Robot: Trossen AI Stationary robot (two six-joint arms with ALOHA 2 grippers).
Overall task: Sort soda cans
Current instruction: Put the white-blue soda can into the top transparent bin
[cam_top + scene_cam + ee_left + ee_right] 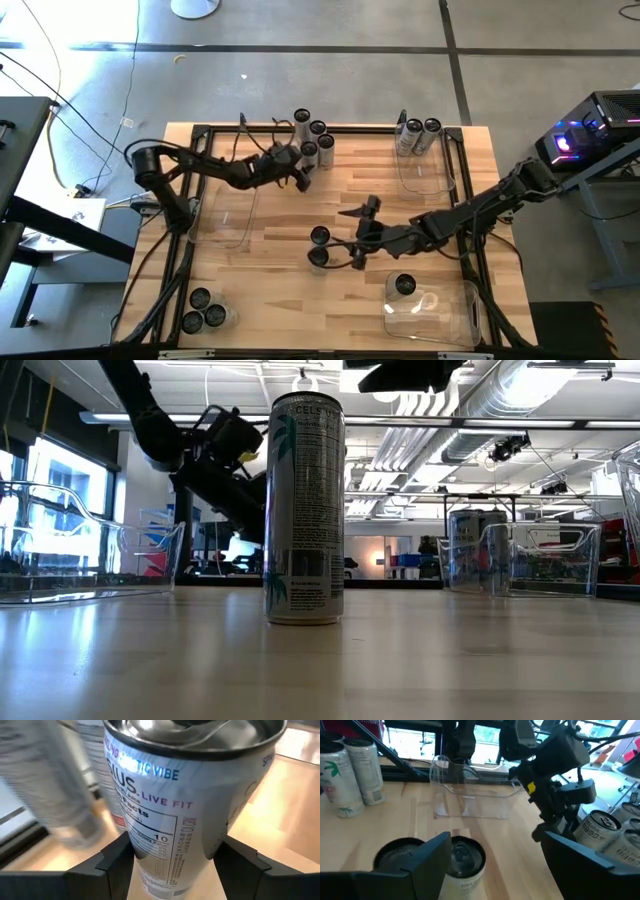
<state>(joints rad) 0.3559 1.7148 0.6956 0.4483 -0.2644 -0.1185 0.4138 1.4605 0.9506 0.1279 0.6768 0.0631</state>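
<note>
A white soda can (185,805) with a silvery top fills the left wrist view, and my left gripper (300,175) at the table's far middle has a finger on each side of it. Several more soda cans (315,135) stand on their bases just beyond it. My right gripper (352,250) hangs open in mid-table above two soda cans (318,247), touching neither; their tops (465,856) show behind one finger. The nearer of them (305,510) stands upright in the low view. My left gripper has the can's side wall, well below its rim, pinched between its two fingers (120,857), one on each side (216,851). The fingers come slanting down from the table's left. The can's base shows at the bottom of the frame, but whether it stands on the table does not show.
Clear bins sit at the left (225,215), far right (425,170) with cans (418,132) in it, and near right (435,305) holding one can (404,286). Three cans (205,315) stand at the near left corner. Bare wood lies between the arms.
</note>
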